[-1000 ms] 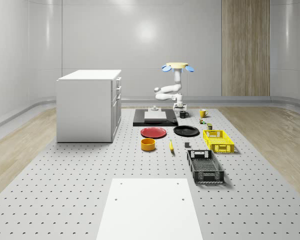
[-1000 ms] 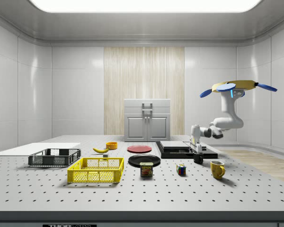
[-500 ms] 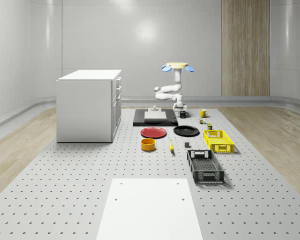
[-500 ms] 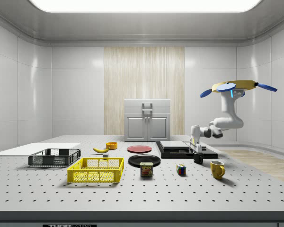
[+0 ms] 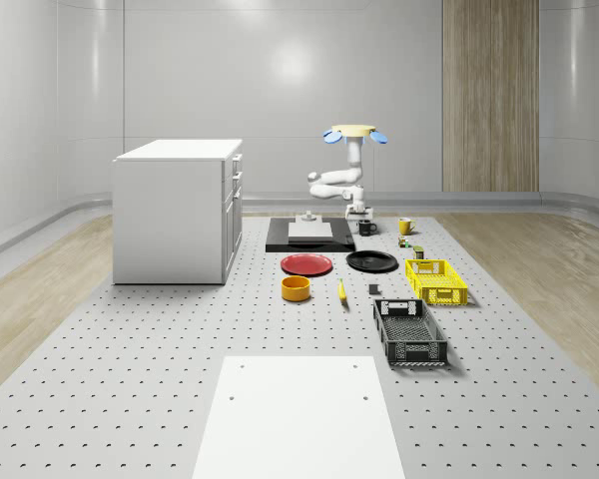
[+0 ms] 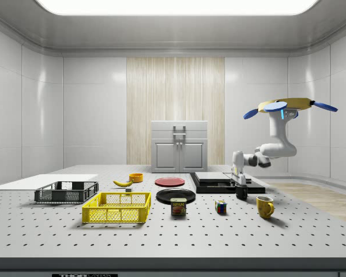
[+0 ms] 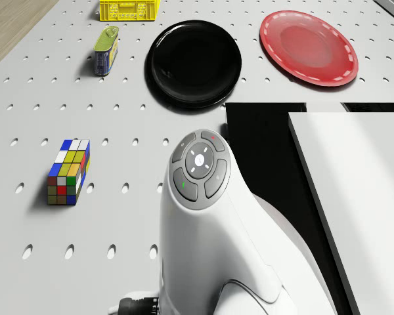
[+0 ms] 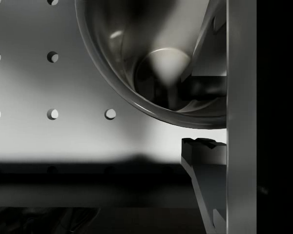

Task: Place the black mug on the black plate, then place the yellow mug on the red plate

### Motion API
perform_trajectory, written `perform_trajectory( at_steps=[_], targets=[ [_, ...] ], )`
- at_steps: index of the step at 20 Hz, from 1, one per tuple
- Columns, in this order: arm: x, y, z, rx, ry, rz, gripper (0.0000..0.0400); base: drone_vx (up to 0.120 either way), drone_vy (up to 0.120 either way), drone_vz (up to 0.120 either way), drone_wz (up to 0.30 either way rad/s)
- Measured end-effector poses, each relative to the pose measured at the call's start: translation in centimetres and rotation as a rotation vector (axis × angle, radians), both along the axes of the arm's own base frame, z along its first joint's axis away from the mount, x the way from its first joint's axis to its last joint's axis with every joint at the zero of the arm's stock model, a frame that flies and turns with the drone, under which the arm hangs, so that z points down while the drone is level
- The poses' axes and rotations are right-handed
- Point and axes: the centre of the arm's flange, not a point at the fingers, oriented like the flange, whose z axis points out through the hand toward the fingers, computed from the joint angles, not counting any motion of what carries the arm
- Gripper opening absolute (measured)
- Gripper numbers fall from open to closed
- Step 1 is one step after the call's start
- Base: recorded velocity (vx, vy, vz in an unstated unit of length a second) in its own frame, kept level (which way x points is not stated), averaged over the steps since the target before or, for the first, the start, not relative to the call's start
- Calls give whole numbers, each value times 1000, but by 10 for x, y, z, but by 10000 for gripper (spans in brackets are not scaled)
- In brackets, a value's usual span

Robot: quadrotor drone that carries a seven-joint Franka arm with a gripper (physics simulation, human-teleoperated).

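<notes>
The black mug (image 6: 241, 194) stands on the table by the black slab, near the far end (image 5: 365, 229). My gripper (image 6: 241, 185) reaches straight down onto it. In the wrist view the gripper (image 8: 205, 122) is open around the black mug's (image 8: 136, 58) wall, one finger inside and the other finger (image 8: 205, 151) outside. The drone (image 6: 288, 105) hovers above the table's far end. The black plate (image 7: 196, 62) and the red plate (image 7: 308, 47) lie side by side, both bare. The yellow mug (image 6: 264, 206) stands upright a little away from the black mug.
A black slab (image 5: 309, 239) carrying a white block lies beside the gripper. A Rubik's cube (image 7: 67, 171) and a can (image 7: 106, 50) lie near the black plate. Farther off are a yellow crate (image 5: 435, 280), a black crate (image 5: 408, 331), a yellow bowl (image 5: 296, 288), a banana (image 5: 341, 290) and a white cabinet (image 5: 178, 210).
The fingers have not yet closed onto the black mug's wall. Drone, arm and mug stay almost where they were.
</notes>
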Motion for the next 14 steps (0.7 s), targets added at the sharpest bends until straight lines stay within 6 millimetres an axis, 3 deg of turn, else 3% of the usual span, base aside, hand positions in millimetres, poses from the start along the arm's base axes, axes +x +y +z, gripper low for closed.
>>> perform_trajectory(
  at_steps=[9, 14],
  targets=[
    [0, 0, -33, 0, 0, 0, 110, 0, 0, 120, 0],
    [0, 0, -39, 0, 0, 0, 110, 120, 0, 32, 0]
  ],
)
